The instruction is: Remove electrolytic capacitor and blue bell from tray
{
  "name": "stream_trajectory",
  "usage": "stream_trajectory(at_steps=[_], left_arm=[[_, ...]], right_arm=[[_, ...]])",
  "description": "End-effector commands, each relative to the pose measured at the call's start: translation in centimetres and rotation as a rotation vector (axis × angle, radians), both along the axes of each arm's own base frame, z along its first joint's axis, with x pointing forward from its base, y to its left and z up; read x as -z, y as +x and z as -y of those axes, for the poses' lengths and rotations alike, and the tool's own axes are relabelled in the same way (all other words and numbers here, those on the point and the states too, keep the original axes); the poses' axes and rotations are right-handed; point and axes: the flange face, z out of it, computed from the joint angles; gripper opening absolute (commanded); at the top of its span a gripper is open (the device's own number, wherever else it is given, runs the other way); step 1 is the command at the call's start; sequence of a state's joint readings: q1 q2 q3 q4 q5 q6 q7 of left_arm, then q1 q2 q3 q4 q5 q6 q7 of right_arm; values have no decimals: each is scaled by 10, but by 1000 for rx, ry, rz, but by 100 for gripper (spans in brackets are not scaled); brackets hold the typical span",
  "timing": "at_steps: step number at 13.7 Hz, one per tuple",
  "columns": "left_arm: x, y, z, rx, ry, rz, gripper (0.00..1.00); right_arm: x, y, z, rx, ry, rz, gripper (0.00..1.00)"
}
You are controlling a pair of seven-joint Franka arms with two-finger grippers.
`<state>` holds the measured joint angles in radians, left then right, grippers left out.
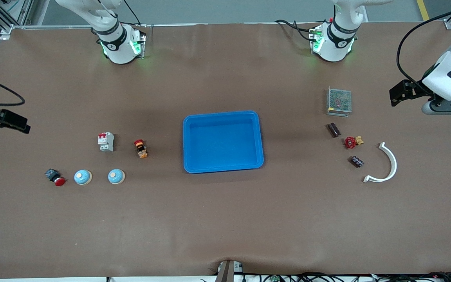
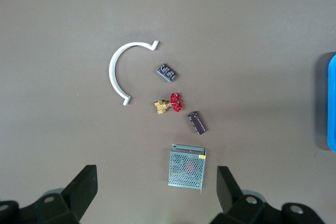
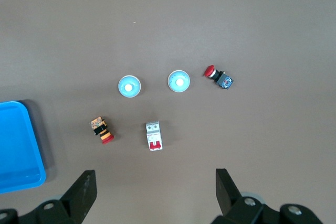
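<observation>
Nearest the front camera lie two blue bells: one [image 1: 82,177] beside a red push button [image 1: 55,177], the other [image 1: 116,176] on its tray-ward side, all toward my right arm's end of the tabletop [image 1: 225,219]. Farther back from them stand a white circuit breaker [image 1: 106,141] and an orange-and-black switch [image 1: 141,149].

At centre sits the blue tray [image 1: 188,141], with nothing in it.

Toward my left arm's end lie two dark capacitors, one [image 1: 357,161] nearer the camera than the other [image 1: 333,130], with a red-handled valve [image 1: 352,142] between them. A white curved bracket [image 1: 386,164] lies beside them, and a metal mesh box [image 1: 339,102] lies farther back.

My left gripper [image 2: 155,182] hovers over the mesh box, jaws wide and holding nothing. My right gripper [image 3: 152,182] hovers over the circuit breaker area, jaws likewise wide, holding nothing.
</observation>
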<state>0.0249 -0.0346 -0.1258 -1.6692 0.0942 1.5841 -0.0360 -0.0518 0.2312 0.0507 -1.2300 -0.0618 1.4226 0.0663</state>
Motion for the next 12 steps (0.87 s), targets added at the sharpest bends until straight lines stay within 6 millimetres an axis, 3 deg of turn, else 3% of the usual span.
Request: stream_trajectory(at_steps=[1, 12], left_arm=[[-4, -6, -2, 16, 10, 0, 100], [-2, -4, -1, 18, 10, -3, 100]], right_arm=[[-4, -21, 1, 0, 4, -5, 100], [-17, -75, 15, 21, 29, 31, 100]])
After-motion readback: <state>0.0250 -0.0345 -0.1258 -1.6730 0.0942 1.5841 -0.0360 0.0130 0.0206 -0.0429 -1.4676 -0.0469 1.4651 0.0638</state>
